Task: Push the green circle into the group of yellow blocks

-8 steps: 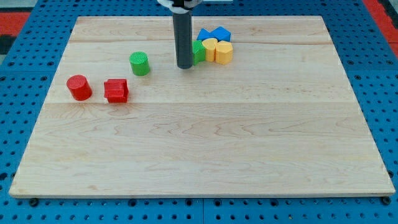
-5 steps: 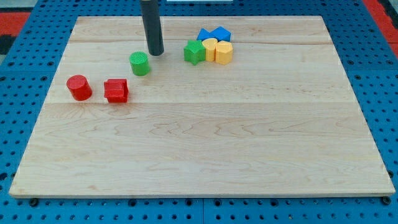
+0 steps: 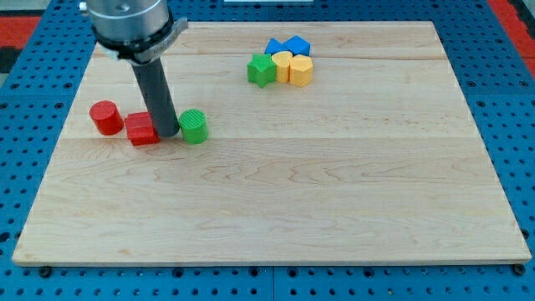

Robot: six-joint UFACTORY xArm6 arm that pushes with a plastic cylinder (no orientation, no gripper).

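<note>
The green circle (image 3: 194, 126) lies left of the board's middle. My tip (image 3: 166, 134) stands just to its left, touching or nearly touching it, between it and a red block (image 3: 142, 130). Two yellow blocks (image 3: 282, 65) (image 3: 301, 71) sit together near the view's top, right of centre. A green star-like block (image 3: 262, 69) touches them on the left.
A red cylinder (image 3: 106, 117) lies at the left, next to the red block. Two blue blocks (image 3: 287, 46) sit just behind the yellow ones. The wooden board (image 3: 334, 209) lies on a blue pegboard.
My tip has swung from beside the green star to the view's left and down, past the green circle. The green circle has moved down and slightly right. The red block has shifted left.
</note>
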